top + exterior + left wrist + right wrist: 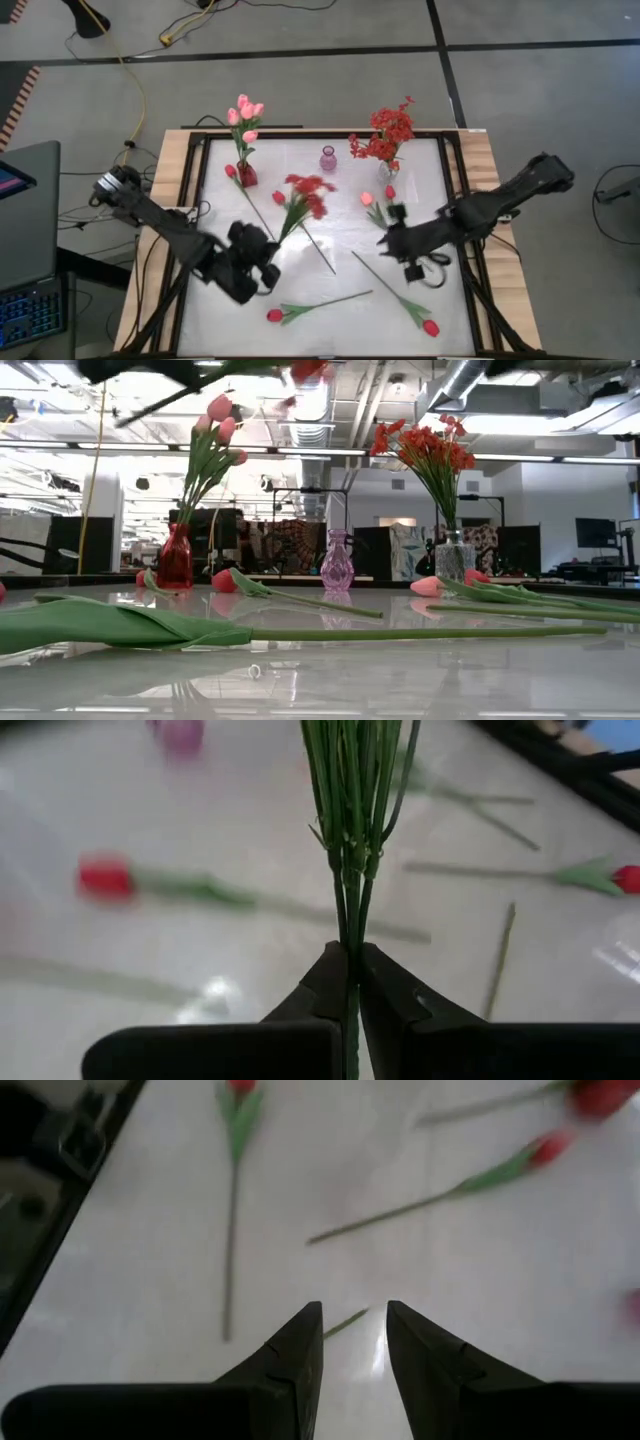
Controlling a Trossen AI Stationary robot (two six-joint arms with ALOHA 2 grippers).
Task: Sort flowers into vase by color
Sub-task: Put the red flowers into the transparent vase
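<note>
Left hand (pixel 352 982) pinched tight on the stems of a spray of small red blossoms (pixel 306 192), held clear above the white surface (pixel 330 225) near its middle, while right hand (pixel 353 1342) hangs part open and empty over the surface's right side, loose tulips lying around.

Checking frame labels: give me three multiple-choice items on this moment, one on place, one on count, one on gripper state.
1. Where is the purple vase?
A. between the red vase and the clear vase
B. at the near edge
C. off the table

2. How many vases stand on the table?
A. two
B. three
C. five

3. The left gripper is:
A. open and empty
B. shut on the red spray
C. out of view

A: the high view shows it between them.
B: red, purple, clear.
B: the left wrist view shows stems pinched.
</note>
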